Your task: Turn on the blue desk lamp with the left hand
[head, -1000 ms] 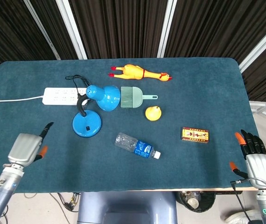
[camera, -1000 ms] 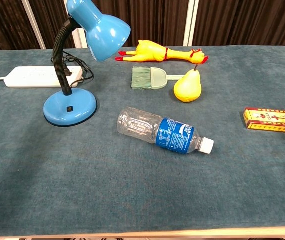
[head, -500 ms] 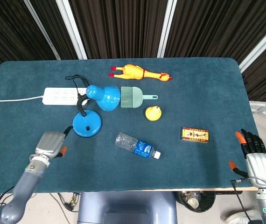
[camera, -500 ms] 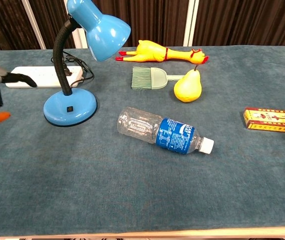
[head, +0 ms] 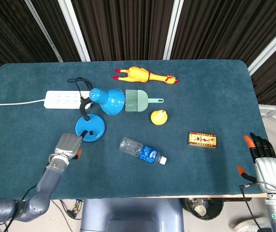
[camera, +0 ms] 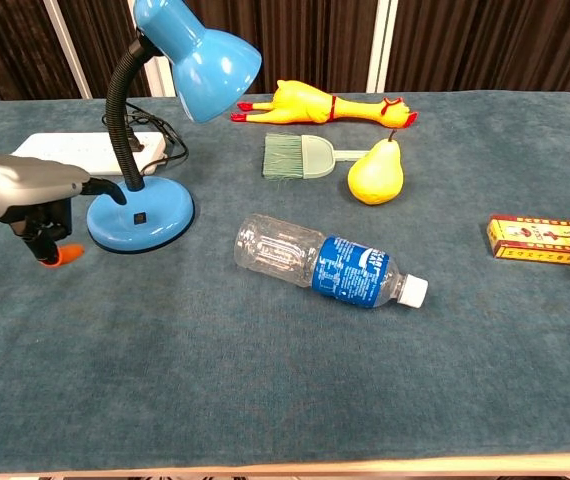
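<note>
The left hand [camera: 40, 195] is right at the blue desk lamp with its round base and black gooseneck [camera: 141, 215], which stands in the back-left part of the dark teal cloth-covered table [camera: 265, 400], just in front of the white power strip [camera: 70, 153]. From the chest view one dark finger reaches out over the near-left rim of the lamp's base, while the other fingers curl down toward the cloth with an orange tip showing; nothing is held, and whether that pointing finger actually touches the base I cannot tell. The small dark switch [camera: 139, 216] sits on top of the base toward its middle, so it lies just to the right of the fingertip and a touch nearer the front edge, a short sideways reach. The gooseneck rises from the back of the base and the shade [camera: 197, 52] leans to the right, so the way to the switch looks unobstructed. The right hand [head: 264, 162] rests off the table's front-right corner, fingers straight and apart, grasping nothing, well apart from the lamp. The left hand is plainly the nearer one. No glow shows at the shade, so the press seems not yet made.
</note>
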`<state>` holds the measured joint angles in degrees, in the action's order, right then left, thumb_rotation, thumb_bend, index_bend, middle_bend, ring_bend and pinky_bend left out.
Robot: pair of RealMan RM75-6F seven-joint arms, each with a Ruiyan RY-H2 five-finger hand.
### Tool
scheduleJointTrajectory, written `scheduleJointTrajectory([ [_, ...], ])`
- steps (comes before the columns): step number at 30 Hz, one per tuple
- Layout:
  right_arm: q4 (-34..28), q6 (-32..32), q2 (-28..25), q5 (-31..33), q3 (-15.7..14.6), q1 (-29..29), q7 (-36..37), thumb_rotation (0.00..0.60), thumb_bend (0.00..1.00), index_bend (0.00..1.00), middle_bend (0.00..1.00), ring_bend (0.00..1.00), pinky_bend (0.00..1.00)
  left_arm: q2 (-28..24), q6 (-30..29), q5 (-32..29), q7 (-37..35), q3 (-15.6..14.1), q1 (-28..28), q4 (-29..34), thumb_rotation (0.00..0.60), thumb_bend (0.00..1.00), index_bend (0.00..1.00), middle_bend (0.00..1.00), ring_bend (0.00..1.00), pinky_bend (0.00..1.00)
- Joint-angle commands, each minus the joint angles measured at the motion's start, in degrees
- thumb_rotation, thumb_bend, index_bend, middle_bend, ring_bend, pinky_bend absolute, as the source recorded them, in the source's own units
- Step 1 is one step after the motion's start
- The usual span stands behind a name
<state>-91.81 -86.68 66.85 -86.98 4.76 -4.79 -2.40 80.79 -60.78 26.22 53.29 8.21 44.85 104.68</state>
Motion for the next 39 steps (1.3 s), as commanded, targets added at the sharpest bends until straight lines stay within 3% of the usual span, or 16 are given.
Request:
scheduleJointTrajectory([
  [1,0.0,-0.1,0.0,0.0,0.0,0.0,0.1,0.6,0.31,0.0,0.0,0.0,0.09,1.0,-0.3,-0.9,-0.1,-0.4,0.9,-0.8,0.6,0.46,0.11,0.92,0.88,0.93],
  [39,0.1,-0.6,0.0,-0.4,-0.1,0.1,0.5,0.6,0.31,0.0,0.0,0.0,0.09,3.9,-2.3,0.4,-4.1,-3.7,4.5,-3.5,0.6,0.47,0.13,0.92,0.88,0.93],
])
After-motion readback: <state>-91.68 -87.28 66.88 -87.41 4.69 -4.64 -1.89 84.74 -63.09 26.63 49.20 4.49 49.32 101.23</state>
